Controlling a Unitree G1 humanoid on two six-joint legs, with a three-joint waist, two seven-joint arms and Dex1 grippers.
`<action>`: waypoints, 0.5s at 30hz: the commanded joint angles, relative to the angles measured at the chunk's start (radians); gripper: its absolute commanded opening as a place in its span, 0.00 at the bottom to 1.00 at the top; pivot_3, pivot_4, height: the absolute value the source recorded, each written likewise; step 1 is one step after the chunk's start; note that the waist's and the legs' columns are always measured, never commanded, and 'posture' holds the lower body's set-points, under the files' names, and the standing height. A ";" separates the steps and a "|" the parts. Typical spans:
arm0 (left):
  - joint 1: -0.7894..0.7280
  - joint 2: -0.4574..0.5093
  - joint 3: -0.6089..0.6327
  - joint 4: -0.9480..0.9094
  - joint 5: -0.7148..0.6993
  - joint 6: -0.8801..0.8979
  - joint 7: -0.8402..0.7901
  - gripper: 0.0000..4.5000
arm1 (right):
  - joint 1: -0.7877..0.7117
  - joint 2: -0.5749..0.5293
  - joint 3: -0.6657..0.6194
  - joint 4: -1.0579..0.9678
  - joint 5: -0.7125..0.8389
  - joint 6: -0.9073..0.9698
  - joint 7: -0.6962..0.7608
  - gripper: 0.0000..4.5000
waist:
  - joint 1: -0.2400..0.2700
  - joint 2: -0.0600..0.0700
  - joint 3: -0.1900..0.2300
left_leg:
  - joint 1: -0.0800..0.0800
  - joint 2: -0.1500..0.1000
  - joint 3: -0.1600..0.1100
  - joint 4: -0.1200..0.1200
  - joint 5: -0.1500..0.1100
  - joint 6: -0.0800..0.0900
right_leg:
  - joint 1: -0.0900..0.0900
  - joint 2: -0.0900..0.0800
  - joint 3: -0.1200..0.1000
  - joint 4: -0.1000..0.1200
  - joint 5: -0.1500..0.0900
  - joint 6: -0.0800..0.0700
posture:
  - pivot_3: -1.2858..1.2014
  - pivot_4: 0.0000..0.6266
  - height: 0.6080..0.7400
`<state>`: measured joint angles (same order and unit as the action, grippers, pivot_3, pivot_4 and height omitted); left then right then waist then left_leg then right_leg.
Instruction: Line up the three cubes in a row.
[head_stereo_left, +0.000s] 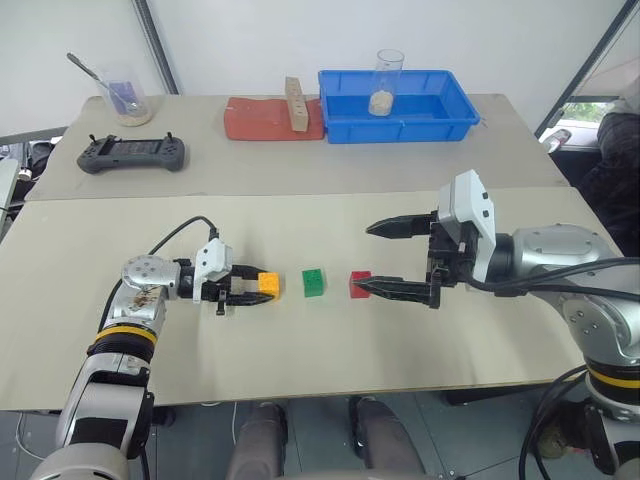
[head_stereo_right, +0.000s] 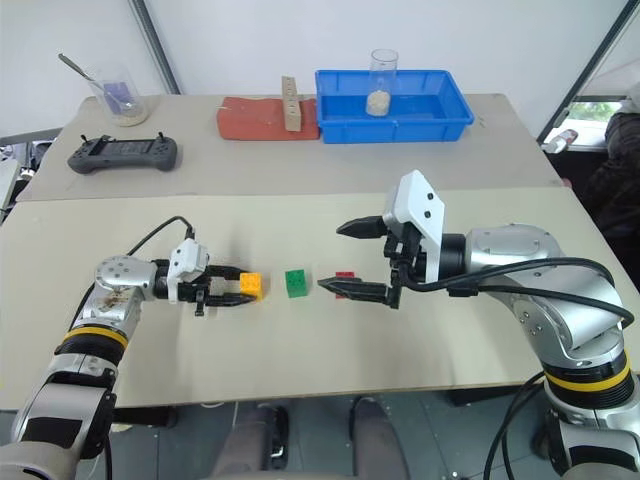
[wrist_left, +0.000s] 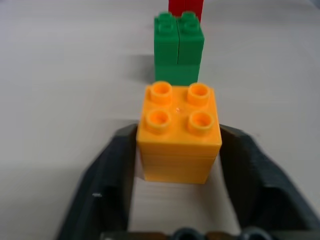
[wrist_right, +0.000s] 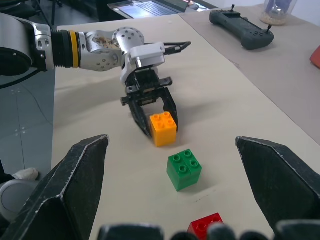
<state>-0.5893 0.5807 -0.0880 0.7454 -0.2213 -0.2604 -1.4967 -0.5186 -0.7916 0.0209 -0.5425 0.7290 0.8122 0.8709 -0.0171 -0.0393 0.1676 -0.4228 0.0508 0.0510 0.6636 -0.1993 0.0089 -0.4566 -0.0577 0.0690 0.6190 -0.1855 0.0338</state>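
Your three cubes sit in a line on the near half of the bench (head_stereo_left: 330, 350): the yellow-orange cube (head_stereo_left: 268, 285) on the robot's left, the green cube (head_stereo_left: 314, 282) in the middle, the red cube (head_stereo_left: 360, 284) on the right, with small gaps between them. In the left wrist view they run straight away from the camera, studs up, green behind orange and red behind green.

Your left gripper (head_stereo_left: 247, 287) lies low over the bench, pointing toward the robot's right, with the yellow-orange cube between its two black fingers (wrist_left: 112, 175). The fingers are partly open. In the left wrist view thin gaps seem to show on both sides of the cube, so it looks released rather than clamped, though contact at the tips is hard to judge. The cube rests flat on the bench.

Your right gripper (head_stereo_left: 385, 258) hangs above the bench with its fingers spread wide, holding nothing. Its lower finger (head_stereo_left: 395, 290) reaches toward the red cube and its tip overlaps that cube in the head views; the upper finger (head_stereo_left: 400, 227) points out over bare bench.

On the far half of the bench you have a black handheld controller (head_stereo_left: 131, 153), a glass beaker with a spoon (head_stereo_left: 124, 93), a red mat (head_stereo_left: 262, 118) with a wooden block (head_stereo_left: 295, 105) standing on it, and a blue tray (head_stereo_left: 440, 112) holding a clear cup (head_stereo_left: 385, 80).
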 joint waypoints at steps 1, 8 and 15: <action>-0.035 0.002 0.009 0.018 0.011 -0.019 -0.007 0.93 | -0.006 -0.008 -0.031 -0.021 0.005 -0.016 0.001 1.00 | 0.001 0.000 0.000 | 0.000 0.000 0.000 0.000 0.000 0.000 | 0.000 0.000 0.000 0.000 0.000 0.000 | 0.52 0.24 1.00; -0.049 0.009 0.016 0.027 0.017 -0.019 -0.019 0.99 | -0.009 -0.002 -0.026 -0.015 0.002 -0.017 0.000 1.00 | 0.002 0.000 0.000 | -0.001 0.000 0.000 0.000 0.000 0.000 | 0.000 0.000 0.000 -0.001 0.000 0.000 | 0.52 0.24 1.00; -0.039 0.117 0.082 -0.232 -0.078 0.186 -0.032 0.99 | 0.022 -0.041 -0.076 -0.001 0.007 -0.024 0.023 1.00 | 0.000 0.000 0.000 | -0.001 0.000 -0.001 0.000 0.000 0.000 | 0.000 0.000 0.000 0.000 0.000 0.001 | 0.52 0.24 1.00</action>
<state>-0.6180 0.6558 -0.0526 0.6258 -0.2442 -0.1418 -1.5232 -0.4944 -0.8107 0.0080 -0.5371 0.7292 0.8106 0.8827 -0.0171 -0.0396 0.1678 -0.4240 0.0511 0.0501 0.6636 -0.1993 0.0089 -0.4569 -0.0573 0.0690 0.6186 -0.1853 0.0344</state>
